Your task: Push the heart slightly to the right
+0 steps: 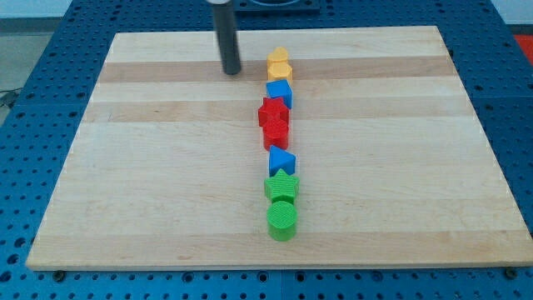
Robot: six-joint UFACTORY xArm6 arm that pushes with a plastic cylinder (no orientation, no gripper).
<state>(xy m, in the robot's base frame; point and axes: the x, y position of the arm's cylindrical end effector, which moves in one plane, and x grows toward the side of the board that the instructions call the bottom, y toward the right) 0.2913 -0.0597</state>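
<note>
Your tip (pixel 231 72), touching nothing, is hovering near the top edge, just left of the yellow heart (pixel 280 71).

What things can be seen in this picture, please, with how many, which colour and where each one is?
wooden board: 1, light wood, fills most of the view, on a blue perforated table
yellow blocks: 2, close together, top of the column; shapes unclear, one may be the heart
upper blue block: 1, just below the yellow ones
red blocks: 2, touching, middle of the column; upper looks like a star
lower blue block: 1, below the red ones
green star: 1, near the column's bottom
green cylinder: 1, lowest in the column
my tip: 1, dark rod end, to the view's left of the yellow blocks, apart from them
</note>
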